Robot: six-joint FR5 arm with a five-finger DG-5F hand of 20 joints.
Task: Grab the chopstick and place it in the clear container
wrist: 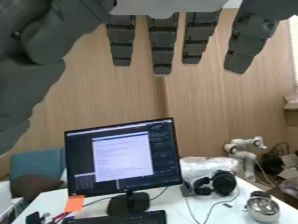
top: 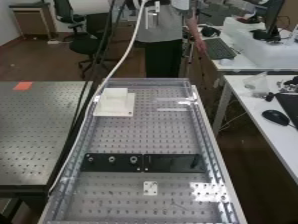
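Hanging wide, straight-fingered, your robot hand [wrist: 163, 47] faces monitor [wrist: 123, 157]; white block [top: 114, 95] sits toward perforated counter's [top: 146, 135] far end.

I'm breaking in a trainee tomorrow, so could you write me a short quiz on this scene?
1. True or false: the hand has its fingers curled into a fist.
2. In the high view, where on the holed bench is the white block? (a) far end (b) near end (c) middle
3. Fill in: the note at the monitor's lower left corner is ____.

Key: 1 false; 2 a; 3 orange
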